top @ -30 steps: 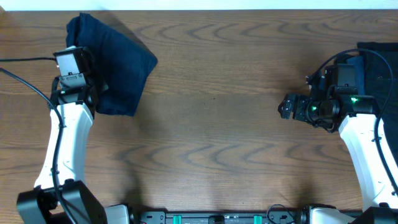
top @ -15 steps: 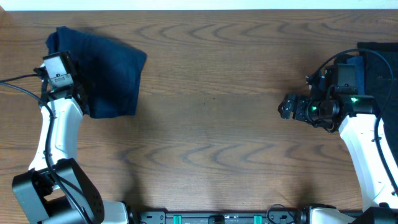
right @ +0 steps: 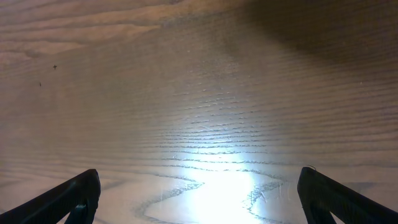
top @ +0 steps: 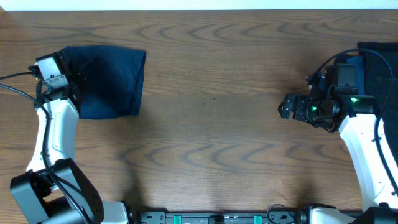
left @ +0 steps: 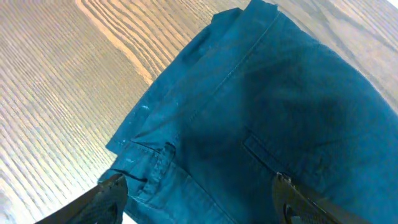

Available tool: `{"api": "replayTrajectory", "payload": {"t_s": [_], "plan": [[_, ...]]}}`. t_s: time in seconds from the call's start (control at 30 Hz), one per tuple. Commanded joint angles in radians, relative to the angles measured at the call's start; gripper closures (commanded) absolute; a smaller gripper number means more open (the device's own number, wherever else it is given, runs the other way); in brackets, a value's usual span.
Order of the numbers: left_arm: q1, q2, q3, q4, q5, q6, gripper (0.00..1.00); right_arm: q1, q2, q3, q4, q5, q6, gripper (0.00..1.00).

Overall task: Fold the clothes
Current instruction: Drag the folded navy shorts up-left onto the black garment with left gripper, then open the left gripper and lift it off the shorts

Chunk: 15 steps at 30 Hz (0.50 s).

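Overhead, a navy garment [top: 112, 81] lies folded into a rough rectangle on the left part of the wooden bench [top: 211, 137], toward its far side. The left hand [top: 65, 79] sits at the garment's left edge, its arm reaching up from the near side. Well apart from that cloth, the right hand [top: 287, 107] points toward the middle over bare wood, its jaws spread. Behind it, at the right edge, a second dark garment [top: 379, 56] lies partly under the right arm and is cut off by the frame.

From the left wrist, the navy garment [left: 267, 106] fills most of the view, with a long seam across it, a stitched band at lower left and bare bench [left: 56, 74] beside it. The left hand [left: 199, 190] is released — its two fingers [left: 99, 196] stand wide apart, and the cloth between them lies flat, unpinched. Whether the tips touch the cloth I cannot tell.

From the right wrist, only bench [right: 199, 93] shows, with a bright glare patch near the camera. The right hand [right: 199, 196] is released — its fingers [right: 68, 199] sit at the lower corners with nothing but wood between them.
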Motion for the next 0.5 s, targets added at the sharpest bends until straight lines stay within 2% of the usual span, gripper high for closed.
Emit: {"api": "replayTrajectory", "payload": {"t_s": [0.0, 0.07, 0.1, 0.13, 0.2, 0.47], "plan": [[0.004, -0.015, 0.014, -0.009, -0.003, 0.052, 0.25, -0.004, -0.006, -0.003, -0.001, 0.006, -0.005, 0.01], [0.004, -0.015, 0.014, -0.025, 0.029, 0.051, 0.73, -0.004, -0.006, -0.003, -0.001, 0.006, -0.005, 0.01], [0.004, -0.015, 0.014, -0.031, 0.055, 0.051, 0.87, -0.004, -0.006, -0.003, -0.001, 0.006, -0.005, 0.01], [0.004, -0.015, 0.014, -0.035, 0.091, 0.051, 0.94, -0.004, -0.006, -0.003, -0.001, 0.006, -0.005, 0.01], [0.004, -0.015, 0.014, -0.039, 0.136, 0.046, 0.94, -0.004, -0.006, -0.003, -0.001, 0.006, -0.005, 0.01], [0.042, 0.001, 0.012, -0.043, 0.127, 0.029, 0.94, -0.004, -0.006, -0.003, -0.001, 0.006, -0.005, 0.01]]}}
